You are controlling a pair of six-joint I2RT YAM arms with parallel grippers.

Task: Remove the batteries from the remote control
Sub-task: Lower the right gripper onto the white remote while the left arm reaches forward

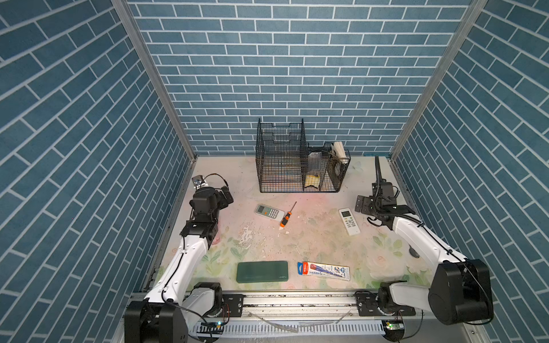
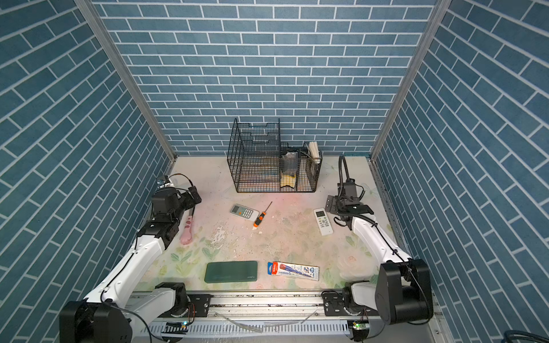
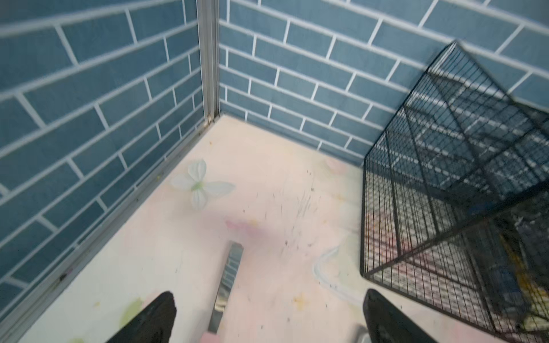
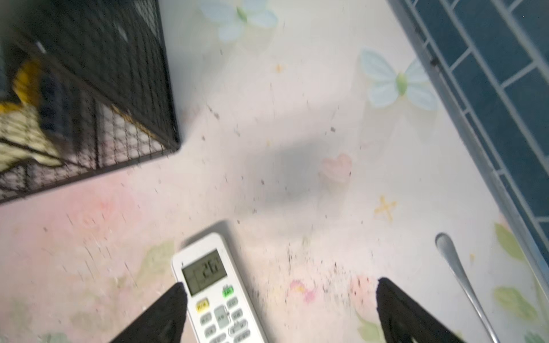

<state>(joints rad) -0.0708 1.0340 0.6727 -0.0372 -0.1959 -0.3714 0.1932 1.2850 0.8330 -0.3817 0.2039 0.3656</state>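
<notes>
two white rectangular plastic remotes lay face up, batteries unseen: left remote (image 1: 269,212) beside an orange-and-black-handled screwdriver (image 1: 285,219), right remote (image 1: 349,221) just beside the right gripper (image 4: 282,283), spread wide and empty, arm outstretched. left gripper (image 3: 269,294), equally spread and empty, faced the far-left corner.

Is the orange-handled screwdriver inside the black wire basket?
No, the screwdriver lies out on the table next to a remote, in front of the wire basket.
</notes>
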